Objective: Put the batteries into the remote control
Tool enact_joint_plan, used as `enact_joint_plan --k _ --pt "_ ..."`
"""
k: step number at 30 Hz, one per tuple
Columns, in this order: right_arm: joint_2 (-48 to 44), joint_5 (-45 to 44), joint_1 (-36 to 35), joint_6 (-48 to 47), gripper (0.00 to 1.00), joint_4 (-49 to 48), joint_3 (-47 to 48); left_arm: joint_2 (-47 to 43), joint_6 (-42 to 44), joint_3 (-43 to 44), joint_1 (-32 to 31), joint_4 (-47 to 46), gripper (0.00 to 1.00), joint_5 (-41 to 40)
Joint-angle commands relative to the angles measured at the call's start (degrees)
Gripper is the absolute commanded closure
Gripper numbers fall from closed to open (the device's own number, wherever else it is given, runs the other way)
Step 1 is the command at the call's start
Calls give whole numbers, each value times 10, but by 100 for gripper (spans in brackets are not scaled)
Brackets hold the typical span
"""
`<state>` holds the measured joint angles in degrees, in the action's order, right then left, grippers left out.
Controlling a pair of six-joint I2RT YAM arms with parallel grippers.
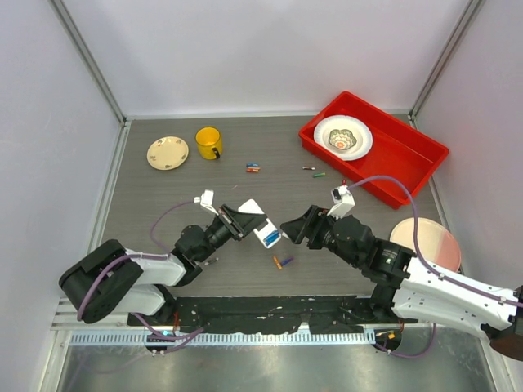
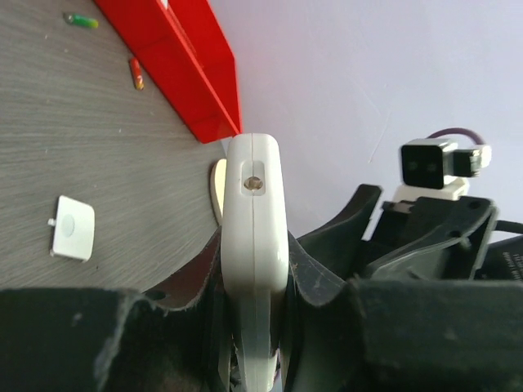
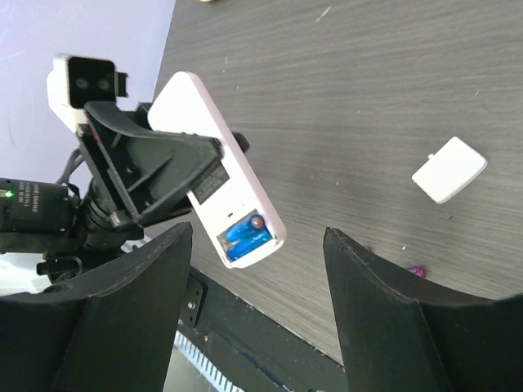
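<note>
Remote sits clamped in left gripper; right gripper gapes empty opposite. Loose batteries and white cover lie nearby.

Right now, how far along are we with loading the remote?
Done: cover off, lying on the table; blue batteries are in the remote control's open bay, one tilted and not fully seated. In hand: left end effector grips the remote; right end effector is open, empty, facing it. Left: probably seating the tilted battery and refitting the cover.
</note>
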<state>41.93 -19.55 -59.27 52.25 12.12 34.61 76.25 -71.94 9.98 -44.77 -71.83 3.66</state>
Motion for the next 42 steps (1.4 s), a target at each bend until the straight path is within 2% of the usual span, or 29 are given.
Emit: enact_joint_plan --k 1,11,15,19,42 --pt "14 46 13 38 30 -82 -11 -27 17 16 0 -168 100 -28" --pt "41 123 56 85 32 -186 -63 -60 22 7 1 -168 100 -31" --pt "40 152 69 112 32 -258 -90 -73 29 4 1 -168 100 -31" --pt "46 171 76 131 32 -307 -105 -83 39 0 0 -168 100 -57" --pt "91 187 93 225 33 -460 -159 -106 60 2 0 -168 100 -74"
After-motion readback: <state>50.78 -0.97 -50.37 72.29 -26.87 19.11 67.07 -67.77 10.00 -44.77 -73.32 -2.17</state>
